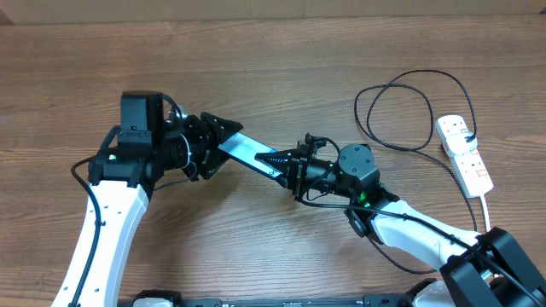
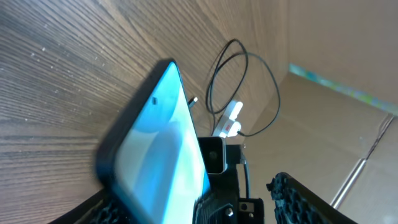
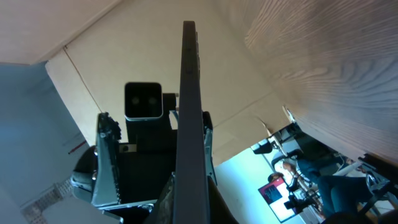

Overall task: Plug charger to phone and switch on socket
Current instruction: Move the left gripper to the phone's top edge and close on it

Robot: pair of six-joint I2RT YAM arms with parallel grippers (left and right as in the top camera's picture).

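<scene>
The phone [image 1: 249,153], black-edged with a cyan screen, is held off the table between both arms. My right gripper [image 1: 288,167] is shut on its right end; the right wrist view shows the phone's edge [image 3: 189,93] running up from my jaws. My left gripper [image 1: 211,147] is open around the left end; one finger is against the phone's back [image 2: 165,143], the other stands apart. The charger [image 1: 401,107] lies in loops at the back right, with a tiny tip [image 2: 194,99] on the table. The socket [image 1: 465,153], white with red switches, lies at the right.
The socket's thick white cord [image 1: 487,205] runs toward the front right, beside the right arm's base. Cardboard walls [image 2: 336,68] stand round the wooden table [image 1: 102,60].
</scene>
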